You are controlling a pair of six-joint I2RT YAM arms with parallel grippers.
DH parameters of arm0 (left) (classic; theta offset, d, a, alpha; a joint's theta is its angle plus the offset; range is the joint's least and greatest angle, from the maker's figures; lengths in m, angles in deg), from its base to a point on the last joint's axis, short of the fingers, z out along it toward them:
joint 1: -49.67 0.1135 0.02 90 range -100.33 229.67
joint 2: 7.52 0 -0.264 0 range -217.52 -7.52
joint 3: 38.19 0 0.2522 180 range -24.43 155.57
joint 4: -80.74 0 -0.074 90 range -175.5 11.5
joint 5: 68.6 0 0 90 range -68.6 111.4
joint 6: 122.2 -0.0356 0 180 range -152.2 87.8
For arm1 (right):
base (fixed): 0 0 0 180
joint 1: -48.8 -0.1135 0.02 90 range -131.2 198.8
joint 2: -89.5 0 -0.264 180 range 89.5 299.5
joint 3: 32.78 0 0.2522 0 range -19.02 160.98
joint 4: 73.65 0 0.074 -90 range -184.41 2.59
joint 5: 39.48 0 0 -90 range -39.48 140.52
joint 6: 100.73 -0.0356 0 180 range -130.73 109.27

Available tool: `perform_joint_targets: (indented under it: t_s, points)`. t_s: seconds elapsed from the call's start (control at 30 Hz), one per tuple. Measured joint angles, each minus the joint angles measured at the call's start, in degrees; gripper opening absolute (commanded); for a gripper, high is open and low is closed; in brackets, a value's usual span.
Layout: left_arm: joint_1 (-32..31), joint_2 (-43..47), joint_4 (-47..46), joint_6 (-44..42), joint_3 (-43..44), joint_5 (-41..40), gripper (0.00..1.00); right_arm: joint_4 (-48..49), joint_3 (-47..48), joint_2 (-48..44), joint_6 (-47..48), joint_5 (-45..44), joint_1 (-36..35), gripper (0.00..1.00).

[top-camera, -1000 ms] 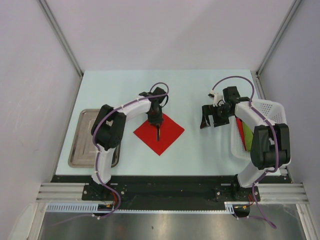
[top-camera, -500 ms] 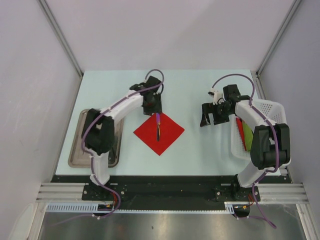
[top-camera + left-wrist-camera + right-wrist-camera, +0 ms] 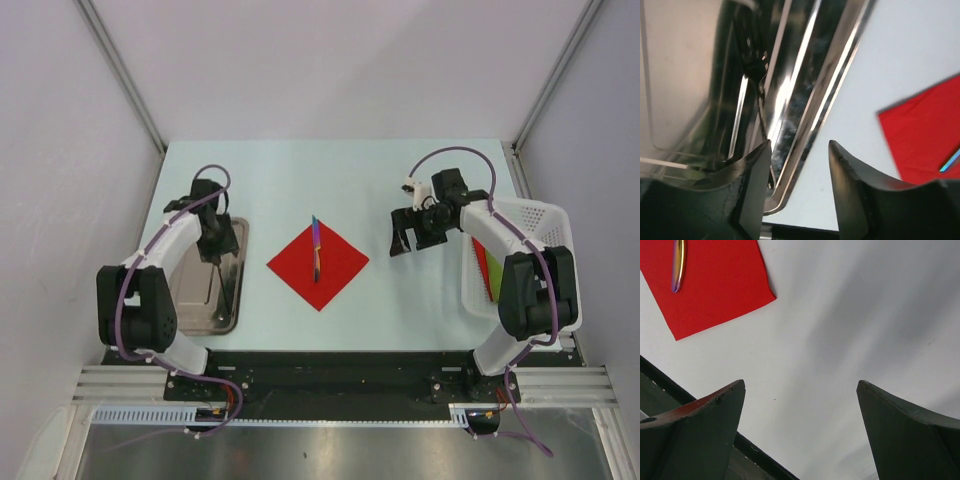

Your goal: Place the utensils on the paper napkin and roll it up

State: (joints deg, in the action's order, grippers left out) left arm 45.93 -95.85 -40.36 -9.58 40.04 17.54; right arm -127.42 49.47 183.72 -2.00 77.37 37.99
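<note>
We find the left hand (image 3: 215,250) poised over the metal tray (image 3: 165,285) at the left side of the tabletop (image 3: 420,300). Its two fingers are parted with nothing between them, so we read it as open and empty. Right beneath it, in the left wrist view, lies the tray utensil (image 3: 761,107), a slim dark piece stretched along the tray wall that faces the napkin. Its long axis runs near-to-far, in line with the tray's long side. The fingers stand either side of that line, though the piece sits closer to one finger than the other. We judge that a small sideways shift and a straight drop would set up a pinch across the handle. Which end is which we cannot tell. The paper napkin (image 3: 335,270) lies flat as a red diamond mid-tabletop, well apart from the tray and to its right. The utensil on the napkin (image 3: 316,250) rests along its near-far diagonal, far tip poking past the napkin's far edge. The right hand (image 3: 403,245) hovers near the napkin's right corner, fingers spread wide and holding nothing. It is the nearer one to the napkin, and the left is the nearer one to the tray. A white basket (image 3: 545,212) at the right edge holds red and green pieces (image 3: 487,268) against its inner wall; what they are we cannot tell. We judge one piece laid, another to fetch, and the rolling not begun.
</note>
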Motion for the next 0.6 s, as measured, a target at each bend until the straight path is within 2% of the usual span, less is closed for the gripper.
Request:
perform_joint_targets:
  t_s: [0.1,0.27,0.47,0.6]
  points:
    - [2.4,0.0,0.3,-1.8,-3.6,0.6,0.44,0.0,0.0,0.3,0.0,0.0,-0.7,1.0]
    - [6.0,-1.6,-1.0,-3.8,-4.4,0.9,0.4,0.0,0.3,2.0,0.1,-0.1,-1.6,1.0]
    - [6.3,-5.4,-3.4,-4.8,-4.4,1.0,0.28,0.0,1.0,3.0,0.2,-0.7,-2.1,1.0]
    - [6.3,-8.2,-5.2,-5.2,-4.6,0.6,0.26,0.0,1.6,3.2,0.4,-1.2,-2.3,1.0]
